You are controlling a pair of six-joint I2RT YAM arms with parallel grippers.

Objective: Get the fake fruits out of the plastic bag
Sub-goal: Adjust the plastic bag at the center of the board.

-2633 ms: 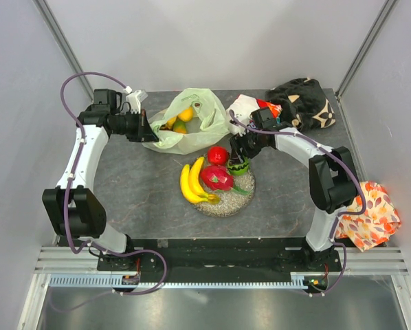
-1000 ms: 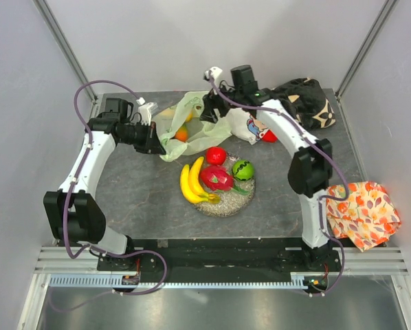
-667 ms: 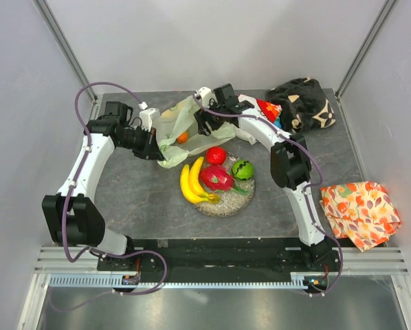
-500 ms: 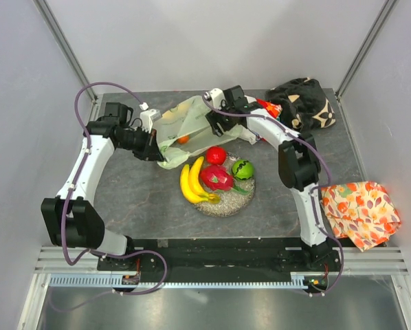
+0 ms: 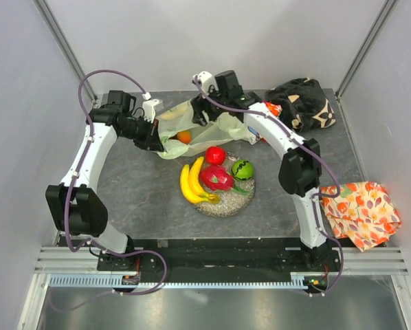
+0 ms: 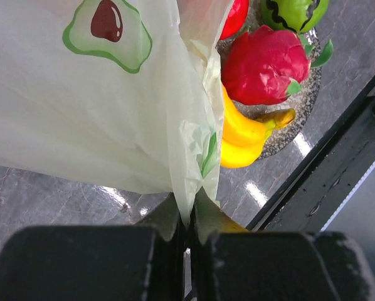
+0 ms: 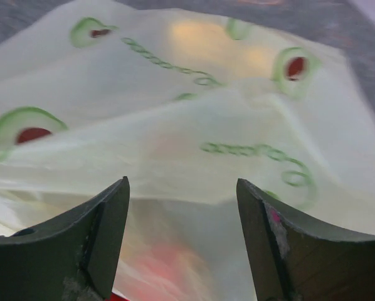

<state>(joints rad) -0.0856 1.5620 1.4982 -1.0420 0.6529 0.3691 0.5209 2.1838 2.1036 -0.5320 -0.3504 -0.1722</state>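
Observation:
The pale green plastic bag (image 5: 209, 129) lies at the back of the table with an orange fruit (image 5: 183, 137) showing at its mouth. My left gripper (image 5: 154, 135) is shut on the bag's edge (image 6: 194, 182), which hangs pinched between its fingers. My right gripper (image 5: 199, 114) hovers open over the bag's rear side, with bag film (image 7: 175, 94) below its tips (image 7: 182, 188) and nothing held. Bananas (image 5: 191, 181), a dragon fruit (image 5: 217, 177), an apple (image 5: 216, 155) and a small striped watermelon rest on the round dish (image 5: 234, 204).
A black patterned cloth (image 5: 302, 103) sits at the back right. An orange leaf-patterned cloth (image 5: 360, 213) hangs at the right edge. A white printed cloth (image 5: 266, 110) lies under the right arm. Grey walls close in on three sides.
My right gripper has swung left and back over the bag, staying open. My left gripper has held the bag's edge nearly in place, still shut on it.

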